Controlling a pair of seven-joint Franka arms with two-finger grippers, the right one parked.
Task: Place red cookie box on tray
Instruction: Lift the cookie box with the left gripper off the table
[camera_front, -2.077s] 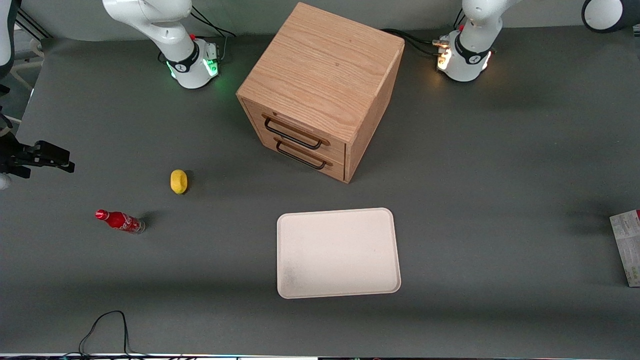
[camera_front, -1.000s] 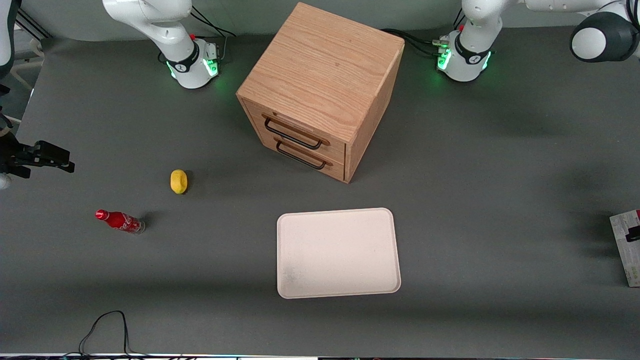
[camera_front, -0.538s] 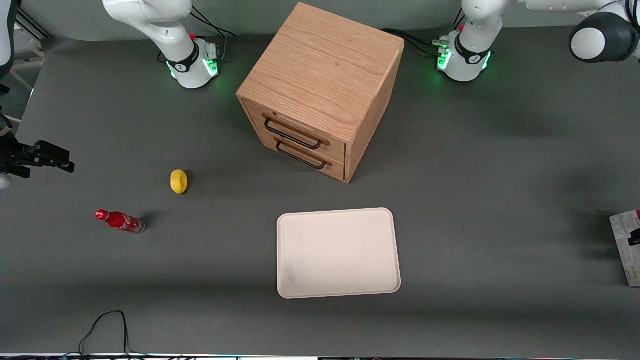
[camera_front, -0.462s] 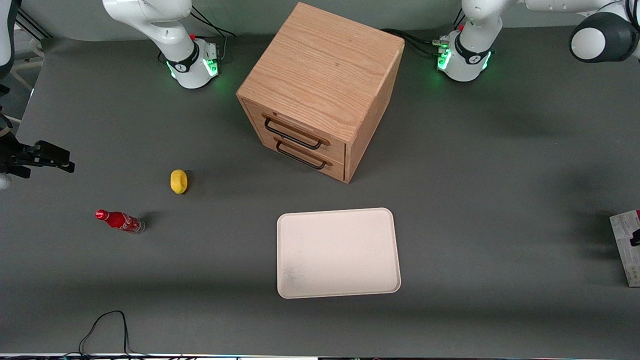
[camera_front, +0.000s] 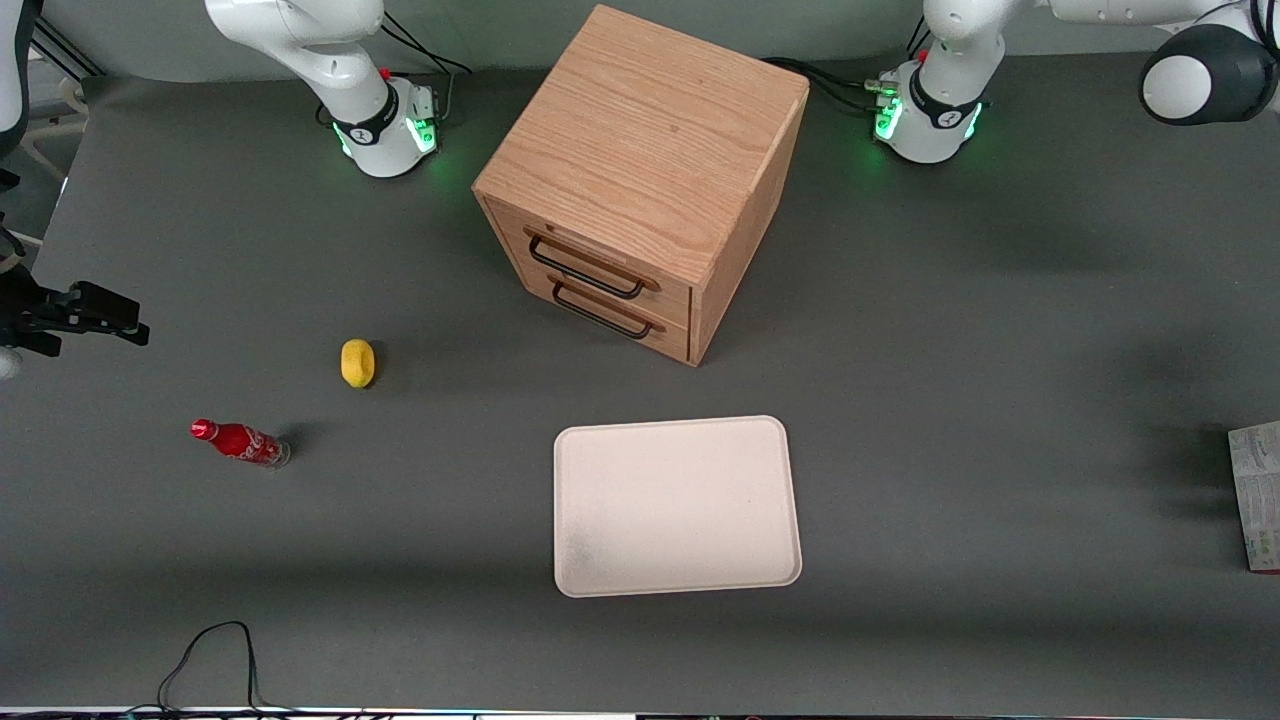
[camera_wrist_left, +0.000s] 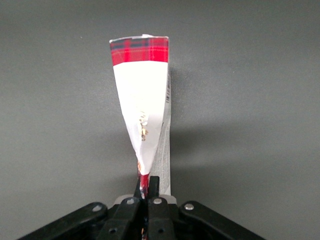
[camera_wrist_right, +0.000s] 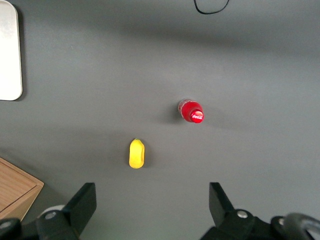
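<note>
The gripper (camera_wrist_left: 145, 186), fingers pinched on the box (camera_wrist_left: 141, 107), has just tilted it up at the table's working-arm edge; tray (camera_front: 676, 505) waits.

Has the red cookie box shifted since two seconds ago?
Yes. In the front view the red cookie box sits slightly farther from the tray, toward the working arm's end; the gripper pinches it.

Wooden two-drawer cabinet (camera_front: 640, 180) mid-table; yellow object (camera_front: 357, 362), cola bottle (camera_front: 240, 442) on its side toward parked arm's end.
</note>
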